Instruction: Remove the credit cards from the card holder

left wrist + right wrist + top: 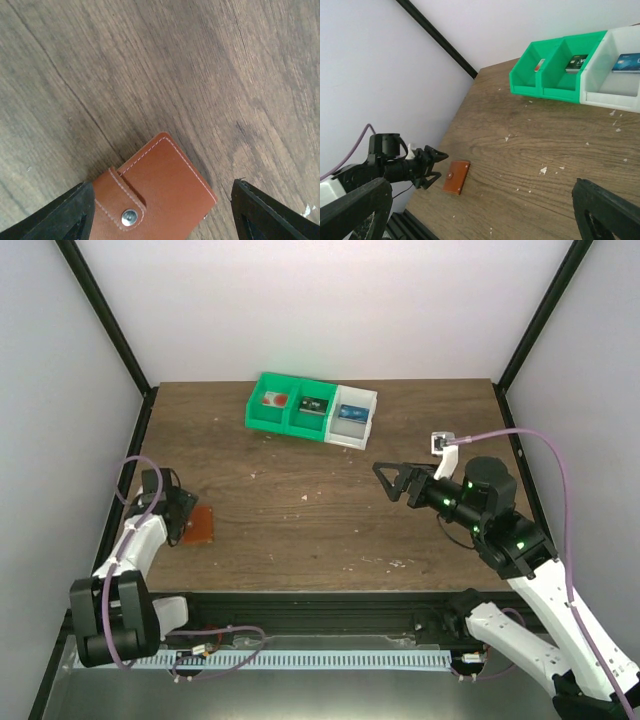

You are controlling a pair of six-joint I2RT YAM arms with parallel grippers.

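Top external: white walls (320,300), wooden table (320,530), left claw (186,516) and right claw (385,482) released.

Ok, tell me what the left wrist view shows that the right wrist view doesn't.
Left wrist only: the snap button and white stitching on the card holder, seen close up. Right wrist only: the green-and-white bin and the left gripper, open by the holder. Both: the card holder lying shut on the wooden table.
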